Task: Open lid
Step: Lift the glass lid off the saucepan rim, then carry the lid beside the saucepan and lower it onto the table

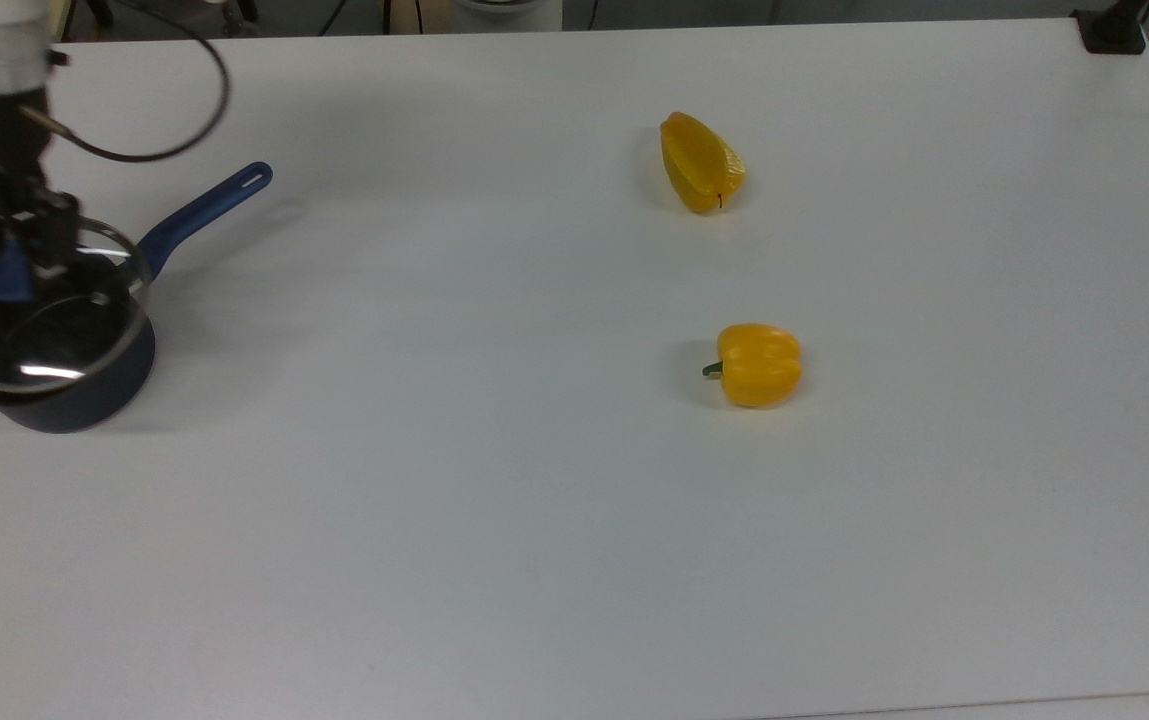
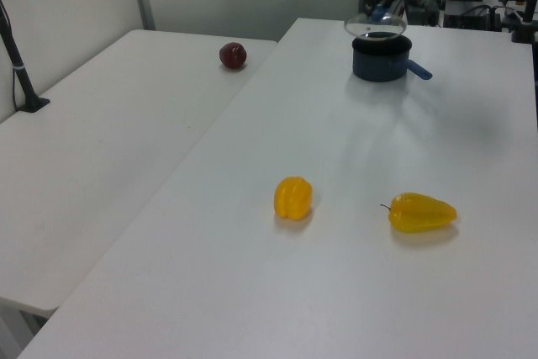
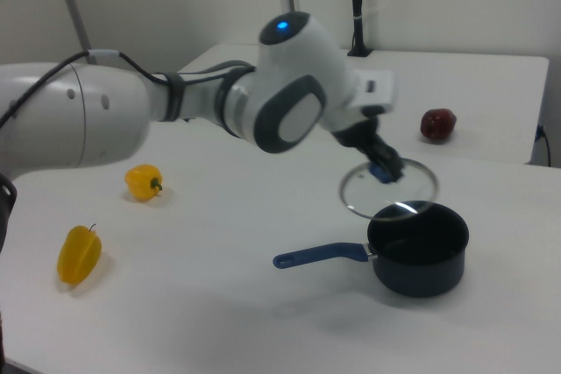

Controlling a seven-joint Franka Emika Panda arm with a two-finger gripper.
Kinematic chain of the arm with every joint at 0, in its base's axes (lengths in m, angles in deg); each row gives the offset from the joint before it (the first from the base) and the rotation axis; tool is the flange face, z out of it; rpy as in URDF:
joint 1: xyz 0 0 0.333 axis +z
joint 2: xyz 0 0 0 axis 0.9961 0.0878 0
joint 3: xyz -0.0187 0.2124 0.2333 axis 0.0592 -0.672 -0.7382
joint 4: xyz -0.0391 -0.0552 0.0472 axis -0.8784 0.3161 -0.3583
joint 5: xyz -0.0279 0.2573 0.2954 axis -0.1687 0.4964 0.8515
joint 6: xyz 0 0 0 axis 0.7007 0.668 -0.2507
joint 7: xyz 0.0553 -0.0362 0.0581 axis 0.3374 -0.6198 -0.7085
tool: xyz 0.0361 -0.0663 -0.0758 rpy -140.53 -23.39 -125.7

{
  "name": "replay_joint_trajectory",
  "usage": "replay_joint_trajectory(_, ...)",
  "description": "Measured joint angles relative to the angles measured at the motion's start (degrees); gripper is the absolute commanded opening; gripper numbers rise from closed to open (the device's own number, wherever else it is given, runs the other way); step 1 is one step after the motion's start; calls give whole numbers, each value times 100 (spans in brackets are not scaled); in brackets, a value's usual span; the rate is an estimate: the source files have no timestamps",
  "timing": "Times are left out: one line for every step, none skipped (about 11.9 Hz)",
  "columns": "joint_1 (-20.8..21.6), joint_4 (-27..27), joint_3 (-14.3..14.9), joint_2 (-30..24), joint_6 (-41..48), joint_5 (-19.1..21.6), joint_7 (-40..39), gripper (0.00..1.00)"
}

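Observation:
The lid (image 1: pixel 69 318) is a clear glass disc with a thin metal rim and a blue knob (image 1: pixel 4 280). My gripper (image 1: pixel 19 250) is shut on the knob and holds the lid in the air, tilted, just above the dark blue saucepan (image 1: pixel 64 395). In the right view the lid (image 3: pixel 405 190) hangs off the pan's rim, towards the right view's left of the saucepan (image 3: pixel 419 250), with the gripper (image 3: pixel 383 168) on its knob. In the left view the lid (image 2: pixel 370 24) floats over the saucepan (image 2: pixel 381 60). The pan's long blue handle (image 1: pixel 204 208) points up and to the top view's right.
Two yellow peppers lie on the white table, one long (image 1: pixel 702 162) and one round (image 1: pixel 756 364), far from the pan. A dark red fruit (image 2: pixel 233 55) sits on the neighbouring table. A black clamp (image 1: pixel 1114 30) stands at the top view's far right corner.

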Motion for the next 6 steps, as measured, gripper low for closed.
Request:
replay_joint_trajectory(334,-86,-21,-9,1,0,86,31)
replay_joint_trajectory(586,-166,-33,-8,1,0,186,31)
replay_joint_trajectory(945,-301,-42,-20,1,-1,289,32)
replay_joint_trajectory(1179,-395,-49,-29,1,-1,348,32)
replay_joint_trajectory(1513,-547,-54,-50,1,-1,413,32)
replay_joint_trajectory(1715,-641,-58,-58,1,-1,459,32)
